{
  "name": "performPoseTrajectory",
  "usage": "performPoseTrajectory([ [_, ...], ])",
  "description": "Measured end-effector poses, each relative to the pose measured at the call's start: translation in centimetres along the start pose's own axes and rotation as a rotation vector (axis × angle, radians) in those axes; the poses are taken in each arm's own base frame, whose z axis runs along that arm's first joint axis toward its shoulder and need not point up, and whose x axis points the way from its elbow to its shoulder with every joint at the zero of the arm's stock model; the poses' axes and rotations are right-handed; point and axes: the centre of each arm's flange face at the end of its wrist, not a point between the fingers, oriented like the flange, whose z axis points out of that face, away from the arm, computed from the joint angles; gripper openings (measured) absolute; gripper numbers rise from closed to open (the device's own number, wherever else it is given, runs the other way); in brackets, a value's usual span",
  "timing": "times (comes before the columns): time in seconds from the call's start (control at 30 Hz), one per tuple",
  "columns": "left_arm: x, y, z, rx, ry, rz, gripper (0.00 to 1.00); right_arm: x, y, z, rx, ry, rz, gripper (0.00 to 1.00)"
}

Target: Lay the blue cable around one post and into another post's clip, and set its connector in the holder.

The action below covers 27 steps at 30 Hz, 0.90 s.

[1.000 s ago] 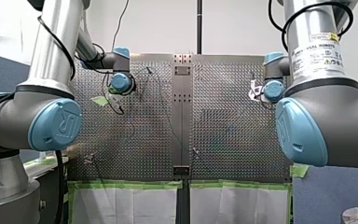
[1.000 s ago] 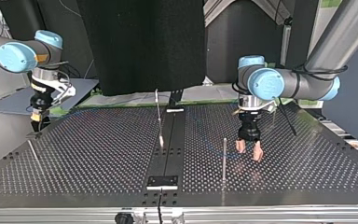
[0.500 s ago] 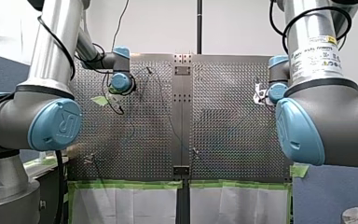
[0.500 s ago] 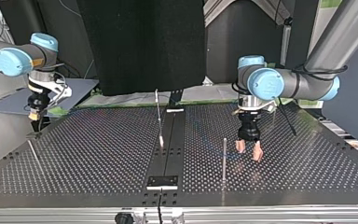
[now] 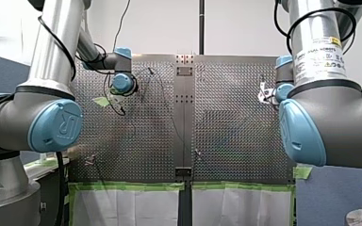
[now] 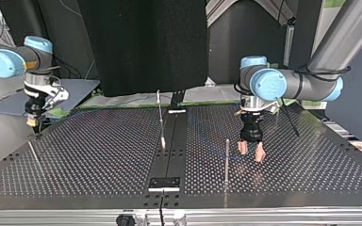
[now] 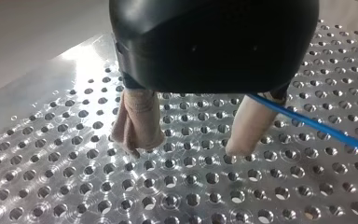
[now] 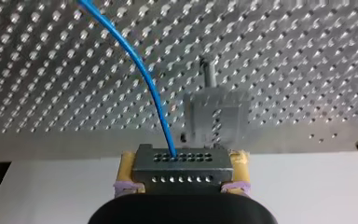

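In the right wrist view my right gripper (image 8: 182, 173) is shut with its yellow pads on a grey connector block (image 8: 177, 161). The blue cable (image 8: 135, 65) rises from the block over the perforated table. A grey holder (image 8: 216, 116) stands just ahead of the block. The top view shows this gripper (image 6: 32, 121) at the far left edge of the table. My left gripper (image 6: 250, 151) hangs open over the table's right half, its beige fingertips (image 7: 140, 135) near the surface. The blue cable (image 7: 307, 123) passes beside one finger, not between them.
An upright post (image 6: 226, 160) stands just beside my left gripper. A leaning post (image 6: 160, 120) sits at the centre strip and a thin one (image 6: 34, 153) lies at the left. A black plate (image 6: 165, 182) is at the near edge.
My right gripper has carried the connector toward the top view's left edge and slightly down. My left arm has stayed where it was.
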Motion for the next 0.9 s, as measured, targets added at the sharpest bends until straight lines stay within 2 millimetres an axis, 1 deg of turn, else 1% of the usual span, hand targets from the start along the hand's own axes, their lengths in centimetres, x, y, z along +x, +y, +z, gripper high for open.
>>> performPoseTrajectory([
  [0.33, 0.1, -0.1, 0.0, 0.001, 0.001, 0.001, 1.00, 1.7, -0.4, 1.2, 0.054, 0.007, -0.003, 0.61],
  [0.43, 0.1, -0.1, -0.1, -0.004, -0.003, 0.006, 1.00, 1.6, -0.3, 1.5, 0.063, 0.003, -0.003, 0.61],
  [0.67, 0.1, -0.1, -0.1, -0.008, -0.005, 0.009, 1.00, 0.8, -0.3, 2.3, 0.070, -0.014, -0.007, 0.61],
  [0.9, 0.1, -0.1, -0.1, -0.008, -0.005, 0.010, 1.00, 1.9, -0.6, 3.1, 0.102, -0.003, -0.012, 0.61],
])
